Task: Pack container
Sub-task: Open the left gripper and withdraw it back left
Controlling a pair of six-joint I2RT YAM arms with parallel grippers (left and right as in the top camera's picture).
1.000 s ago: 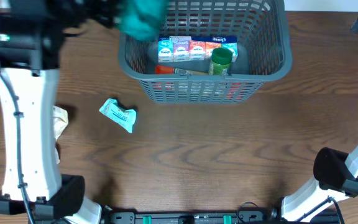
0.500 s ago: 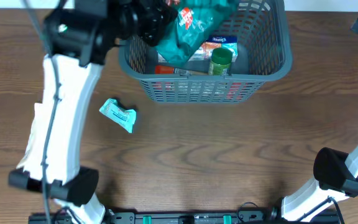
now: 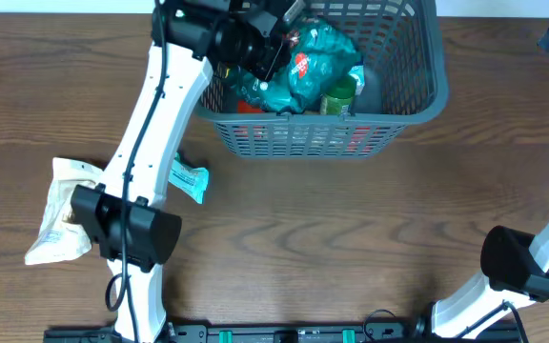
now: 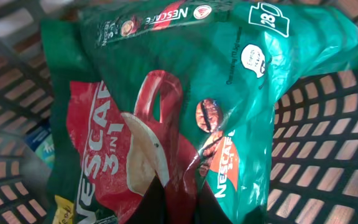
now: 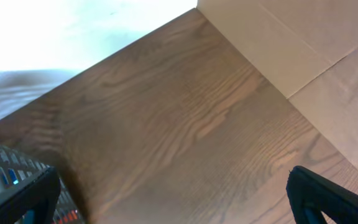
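Note:
The container (image 3: 417, 100), a dark grey lattice basket, stands at the back middle of the table. My left gripper (image 3: 276, 67) reaches over its left rim and is shut on a green and red Nescafe 3-in-1 bag (image 3: 320, 59), which hangs inside the basket over the packed goods. In the left wrist view the bag (image 4: 166, 93) fills the frame, pinched at its lower edge by the gripper (image 4: 180, 200), with the basket's lattice (image 4: 328, 155) behind it. My right gripper (image 5: 176, 205) stands open over bare wood, with nothing between its fingers.
A green-lidded jar (image 3: 339, 93) and red items lie in the basket. A small teal packet (image 3: 189, 178) lies on the table in front of the basket's left corner. A beige bag (image 3: 60, 210) lies at the left. The right arm (image 3: 518, 262) rests at the front right.
My left arm has swung right and carried the Nescafe bag from the basket's left rim to inside the basket. The beige bag at the left now shows. The right arm has not moved.

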